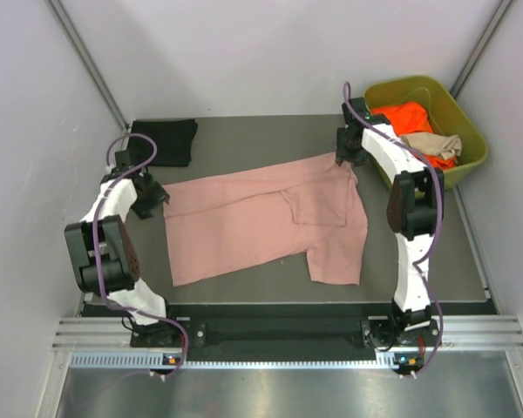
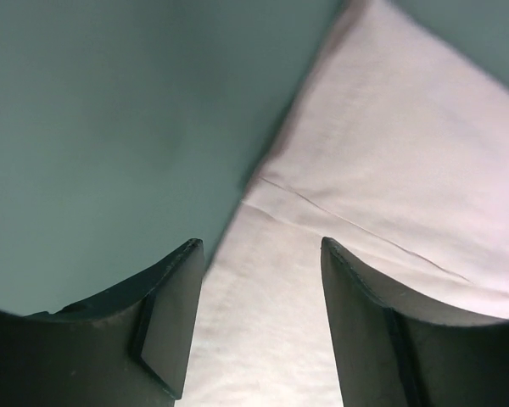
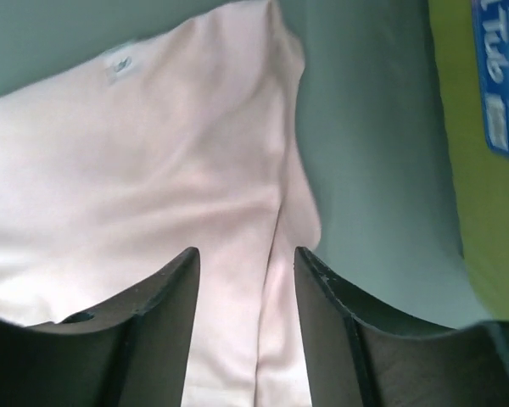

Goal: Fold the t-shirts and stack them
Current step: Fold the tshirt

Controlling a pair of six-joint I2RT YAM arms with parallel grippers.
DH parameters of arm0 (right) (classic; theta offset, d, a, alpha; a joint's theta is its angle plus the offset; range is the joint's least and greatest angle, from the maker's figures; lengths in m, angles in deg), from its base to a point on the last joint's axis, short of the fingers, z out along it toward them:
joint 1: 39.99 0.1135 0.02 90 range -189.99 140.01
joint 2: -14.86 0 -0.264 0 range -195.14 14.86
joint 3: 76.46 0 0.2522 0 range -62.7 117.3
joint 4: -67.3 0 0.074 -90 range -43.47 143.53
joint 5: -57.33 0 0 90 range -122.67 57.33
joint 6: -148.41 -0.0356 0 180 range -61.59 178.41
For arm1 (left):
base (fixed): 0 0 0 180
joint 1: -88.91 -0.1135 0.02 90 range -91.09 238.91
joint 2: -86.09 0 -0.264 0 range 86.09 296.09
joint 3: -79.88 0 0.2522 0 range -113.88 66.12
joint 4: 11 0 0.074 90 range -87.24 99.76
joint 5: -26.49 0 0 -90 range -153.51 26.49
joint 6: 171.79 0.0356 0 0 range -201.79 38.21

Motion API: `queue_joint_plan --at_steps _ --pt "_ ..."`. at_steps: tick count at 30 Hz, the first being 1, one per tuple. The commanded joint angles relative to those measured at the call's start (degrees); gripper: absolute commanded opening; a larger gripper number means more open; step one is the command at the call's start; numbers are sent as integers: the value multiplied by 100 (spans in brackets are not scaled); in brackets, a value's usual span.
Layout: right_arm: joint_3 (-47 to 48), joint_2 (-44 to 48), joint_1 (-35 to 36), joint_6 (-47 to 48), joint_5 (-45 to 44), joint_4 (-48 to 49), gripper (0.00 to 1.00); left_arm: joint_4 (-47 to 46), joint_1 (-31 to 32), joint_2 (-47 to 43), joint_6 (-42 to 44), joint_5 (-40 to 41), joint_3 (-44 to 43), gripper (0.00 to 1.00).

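near edge: bare strip of desk (image 1: 244, 283) between the arm bases and the cloth; decent room here
pink t-shirt (image 1: 261, 218): spread mid-desk, lying slantwise; one sleeve flops toward the near right; its edges stop short of every desk edge
left gripper (image 1: 161, 198): at the shirt's left corner; wrist view has the fingers spread wide over the hemmed edge, gripping nothing
right gripper (image 1: 342, 159): over the shirt's far right corner; fingers apart, cloth under the gap, nothing pinched
far middle: open strip of desk
black t-shirt (image 1: 164, 141): folded at the far left corner; apart from the pink one
bin (image 1: 472, 144): far right corner, tight beside the right arm; orange t-shirt (image 1: 407, 116) and tan t-shirt (image 1: 436, 144) inside
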Motion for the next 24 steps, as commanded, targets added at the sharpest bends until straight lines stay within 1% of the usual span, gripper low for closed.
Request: queue_joint_plan --at_steps 1,2,3,4,6,7,8,9,10,11,12,13,14,15,16,19,20,22,23,24 --pt "-98 1073 260 10 -344 -527 49 85 -12 -651 16 -395 64 62" --pt "-500 1257 347 45 -344 -519 50 111 40 -765 -10 -448 143 62" --pt "-730 1651 392 81 -257 -484 51 120 67 -983 -19 -605 327 61" --pt "-1237 1872 453 159 -239 -466 51 146 171 -1107 -37 -642 425 61" --pt "-1776 2312 673 204 -117 -405 52 199 338 -1362 -142 -686 748 60" --pt "-2057 2749 761 239 -46 -370 52 234 444 -1616 -194 -686 864 60" --pt "-2643 2988 901 187 7 -361 52 252 671 -1740 -325 -695 987 60" --pt "-2953 3208 937 126 138 -369 52 252 778 -1881 -388 -712 1206 60" --pt "-3287 3689 955 -119 235 -335 52 269 901 -2117 -458 -721 1312 60" --pt "-3986 3963 937 -243 323 -230 52 304 1154 -2241 -624 -669 1400 60" --pt "-4324 4506 946 -366 394 -177 52 331 1252 -2486 -704 -625 1566 61" --pt "-4649 4807 946 -576 421 -133 52 418 1445 -2610 -774 -572 1638 61" --pt "-5218 5080 946 -683 456 -62 51 454 1638 -2742 -906 -545 1725 60" --pt "-5459 5352 937 -779 465 -62 50 498 1718 -2865 -959 -545 1865 60" --pt "-5861 5842 937 -963 491 -79 50 568 1806 -3127 -1012 -571 1937 61" --pt "-6374 6565 894 -1315 623 -149 45 858 1860 -3682 -1258 -685 2244 60" --pt "-6662 6690 850 -1403 667 -184 40 919 1860 -3840 -1354 -721 2332 60" --pt "-7058 6988 788 -1623 799 -202 36 1113 1860 -4245 -1469 -730 2552 60" --pt "-7182 7077 744 -1694 799 -176 31 1183 1860 -4359 -1504 -712 2613 60" --pt "-7314 7199 735 -1816 938 -80 29 1279 1860 -4569 -1565 -643 2744 61"
